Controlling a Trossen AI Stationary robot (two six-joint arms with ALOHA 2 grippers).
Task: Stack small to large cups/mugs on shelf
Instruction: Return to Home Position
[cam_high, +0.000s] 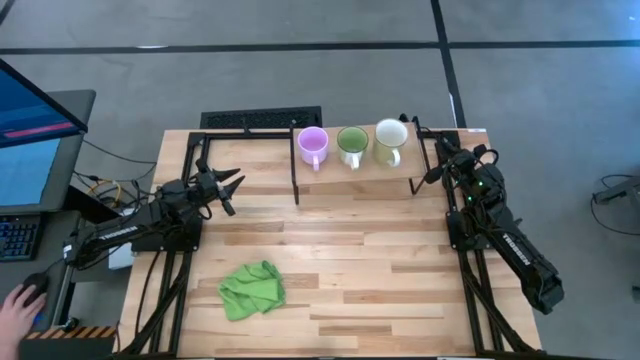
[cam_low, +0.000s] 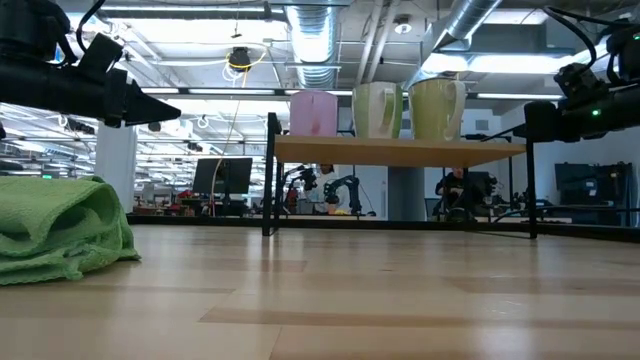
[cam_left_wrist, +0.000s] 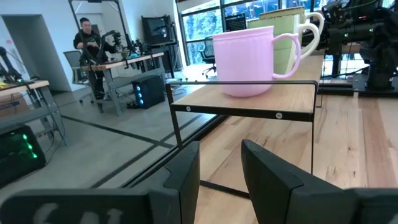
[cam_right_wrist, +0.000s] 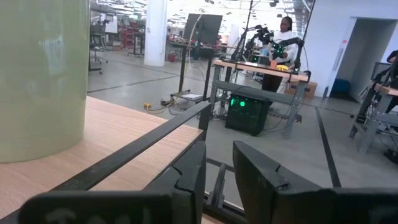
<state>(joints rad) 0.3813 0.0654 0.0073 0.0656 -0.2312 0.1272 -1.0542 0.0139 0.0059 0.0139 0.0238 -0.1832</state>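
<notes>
Three mugs stand upright on their bases in a row on the low wooden shelf (cam_high: 360, 172) at the table's far middle: lilac (cam_high: 313, 145), green with a white handle (cam_high: 352, 143), and cream (cam_high: 390, 140). They also show in the low view: lilac (cam_low: 313, 113), green (cam_low: 377, 110), cream (cam_low: 438, 108). My left gripper (cam_high: 234, 185) is open and empty, above the table left of the shelf, pointing at the lilac mug (cam_left_wrist: 245, 59). My right gripper (cam_high: 428, 172) is open by a narrow gap and empty, at the shelf's right end, close to the cream mug (cam_right_wrist: 40, 74).
A crumpled green cloth (cam_high: 252, 288) lies on the table's near left. A dark box (cam_high: 260, 120) sits beyond the table's far edge, mostly left of the shelf. A monitor and a person's hand on a mouse (cam_high: 20, 298) are off the table's left edge. Bare tabletop lies between the arms.
</notes>
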